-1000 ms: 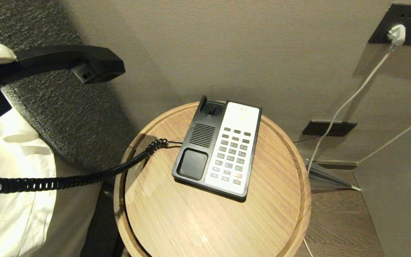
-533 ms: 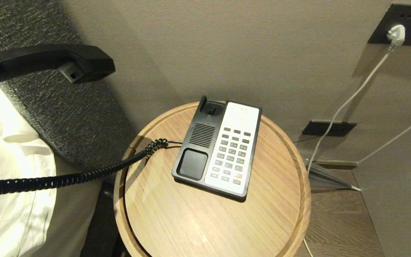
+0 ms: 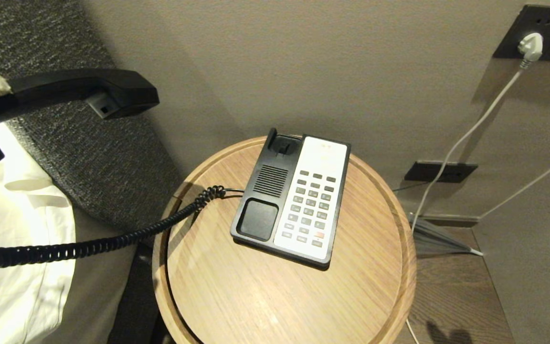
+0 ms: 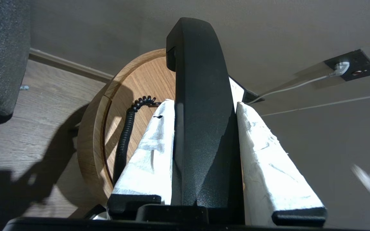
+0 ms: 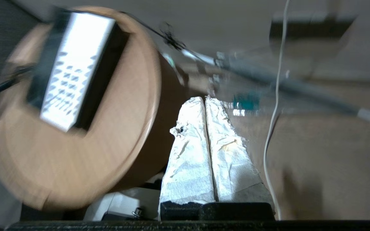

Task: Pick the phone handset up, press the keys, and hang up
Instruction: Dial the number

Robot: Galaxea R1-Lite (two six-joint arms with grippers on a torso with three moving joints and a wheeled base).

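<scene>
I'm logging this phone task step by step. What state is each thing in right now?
phone handset: off its base, held in the air
left gripper: shut on the handset
right gripper: shut, empty, beside the round table
phone base: cradle empty
keys: untouched
wall plug: plugged in

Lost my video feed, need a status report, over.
Left gripper shut on phone handset, held up left of the table. Right gripper shut, empty, beside the table. Keys unobstructed.
</scene>
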